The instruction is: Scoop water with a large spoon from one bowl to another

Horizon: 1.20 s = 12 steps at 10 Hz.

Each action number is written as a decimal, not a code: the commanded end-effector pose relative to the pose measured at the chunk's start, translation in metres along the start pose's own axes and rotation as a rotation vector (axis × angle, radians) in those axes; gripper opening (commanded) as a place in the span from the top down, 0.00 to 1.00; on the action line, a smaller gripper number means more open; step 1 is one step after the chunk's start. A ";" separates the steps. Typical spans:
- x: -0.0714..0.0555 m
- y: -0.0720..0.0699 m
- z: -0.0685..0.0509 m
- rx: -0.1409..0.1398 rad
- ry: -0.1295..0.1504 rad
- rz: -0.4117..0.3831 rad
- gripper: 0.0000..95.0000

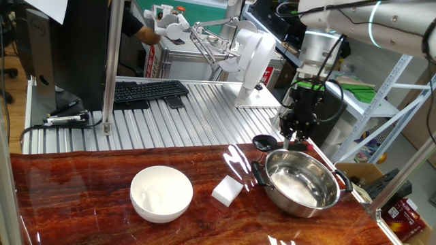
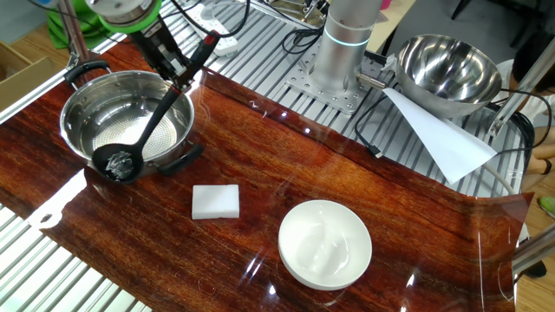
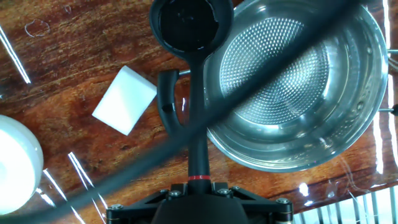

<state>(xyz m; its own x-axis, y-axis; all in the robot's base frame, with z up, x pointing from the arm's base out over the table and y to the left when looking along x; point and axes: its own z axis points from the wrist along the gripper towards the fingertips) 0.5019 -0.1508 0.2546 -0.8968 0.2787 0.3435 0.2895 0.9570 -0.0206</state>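
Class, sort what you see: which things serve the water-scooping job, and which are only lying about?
Job: large spoon, steel bowl with water, white bowl, gripper.
Lying about: white block, keyboard, second steel bowl, paper sheet.

Glossy dark red wood-grain table (image 2: 260,139), three items on it.
Steel bowl (image 2: 126,117), white block (image 2: 215,201) beside it, white bowl (image 2: 325,244) well apart.

Glossy wood-grain tabletop (image 1: 102,177), ribbed metal bench (image 1: 204,116), perhaps shelving (image 1: 395,88) behind.
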 end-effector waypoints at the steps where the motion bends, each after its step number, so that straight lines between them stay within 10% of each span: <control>1: -0.002 0.001 -0.002 -0.013 0.009 0.004 1.00; 12: -0.002 0.001 -0.002 -0.005 -0.029 -0.151 1.00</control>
<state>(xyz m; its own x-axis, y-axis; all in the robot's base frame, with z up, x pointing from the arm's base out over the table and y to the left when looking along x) 0.5071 -0.1504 0.2570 -0.9387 0.1302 0.3192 0.1492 0.9882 0.0357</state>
